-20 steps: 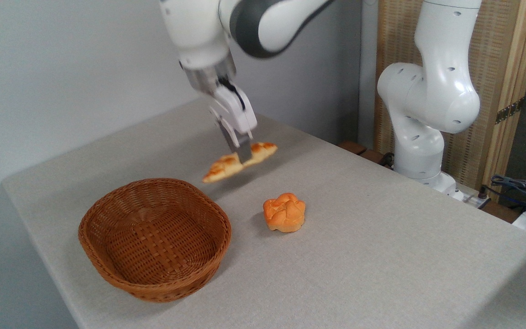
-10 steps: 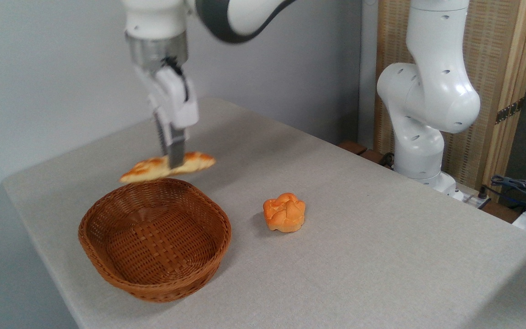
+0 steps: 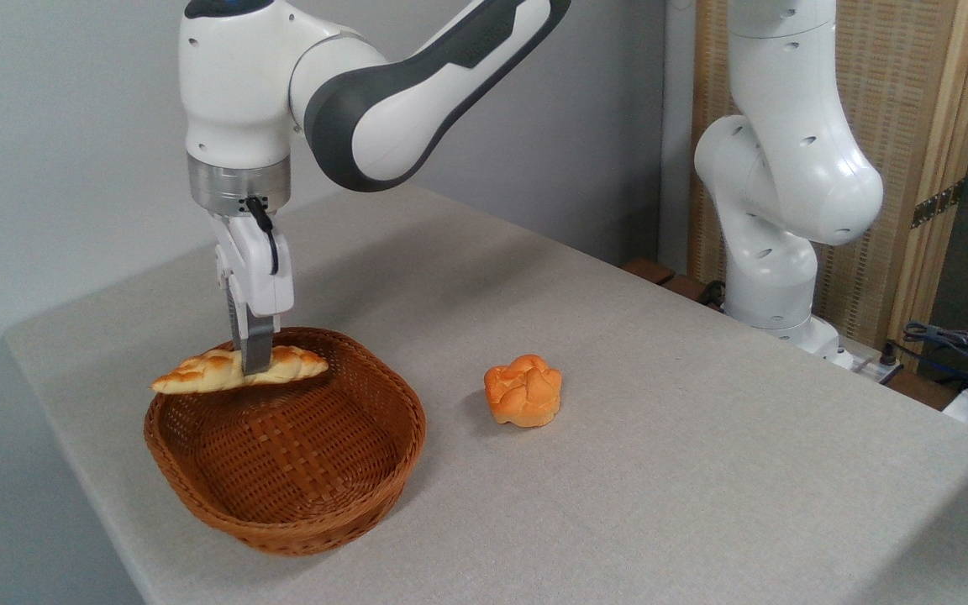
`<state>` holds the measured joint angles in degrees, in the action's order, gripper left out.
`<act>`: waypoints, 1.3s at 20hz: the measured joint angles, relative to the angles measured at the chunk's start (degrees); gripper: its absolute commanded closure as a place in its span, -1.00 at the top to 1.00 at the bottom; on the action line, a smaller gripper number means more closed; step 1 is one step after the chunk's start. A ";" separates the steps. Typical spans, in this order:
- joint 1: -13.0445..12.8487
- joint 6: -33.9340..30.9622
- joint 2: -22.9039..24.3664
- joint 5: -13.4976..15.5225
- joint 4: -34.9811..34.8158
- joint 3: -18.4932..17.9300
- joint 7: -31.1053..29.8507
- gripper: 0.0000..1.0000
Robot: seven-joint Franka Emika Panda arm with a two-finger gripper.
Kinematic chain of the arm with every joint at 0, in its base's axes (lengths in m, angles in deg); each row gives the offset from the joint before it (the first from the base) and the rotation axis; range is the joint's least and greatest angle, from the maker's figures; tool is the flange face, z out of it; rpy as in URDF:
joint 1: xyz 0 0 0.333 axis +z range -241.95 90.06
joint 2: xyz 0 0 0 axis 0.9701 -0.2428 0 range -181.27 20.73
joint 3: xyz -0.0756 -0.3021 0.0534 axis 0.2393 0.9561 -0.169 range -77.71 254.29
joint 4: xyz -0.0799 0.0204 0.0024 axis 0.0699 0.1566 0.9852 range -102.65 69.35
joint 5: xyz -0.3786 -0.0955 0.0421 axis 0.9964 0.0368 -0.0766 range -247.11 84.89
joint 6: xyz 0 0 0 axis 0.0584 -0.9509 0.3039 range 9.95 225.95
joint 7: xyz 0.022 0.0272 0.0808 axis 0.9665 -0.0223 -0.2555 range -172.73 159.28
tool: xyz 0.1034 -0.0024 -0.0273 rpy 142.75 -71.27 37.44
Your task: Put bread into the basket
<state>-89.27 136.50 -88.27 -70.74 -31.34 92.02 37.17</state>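
The bread, a long braided golden loaf with toasted patches, hangs level over the back part of the basket, its left tip reaching past the rim. My gripper points straight down and is shut on the loaf near its middle. The brown wicker basket sits on the grey table at the left, its woven bottom bare.
A small round orange bun lies on the table to the right of the basket. The arm's white base stands at the table's far right edge. The table's left edge runs close beside the basket.
My gripper has carried the bread left, from over the table behind the basket to just above the basket's back part. Bun and basket have not moved.
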 measured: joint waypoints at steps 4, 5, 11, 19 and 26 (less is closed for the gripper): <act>0.00 -0.01 0.00 0.00 0.10 0.00 0.00 1.00; 0.00 -0.03 0.00 0.00 0.09 0.00 0.00 1.00; 0.47 -3.34 2.09 0.00 0.62 -0.49 0.00 1.00; 4.21 -27.00 9.88 -7.76 8.11 -3.81 -0.02 1.00; 4.25 -31.13 9.44 -7.80 12.09 -9.19 0.11 1.00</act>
<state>-85.02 105.37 -78.83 -78.54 -19.25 82.83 37.28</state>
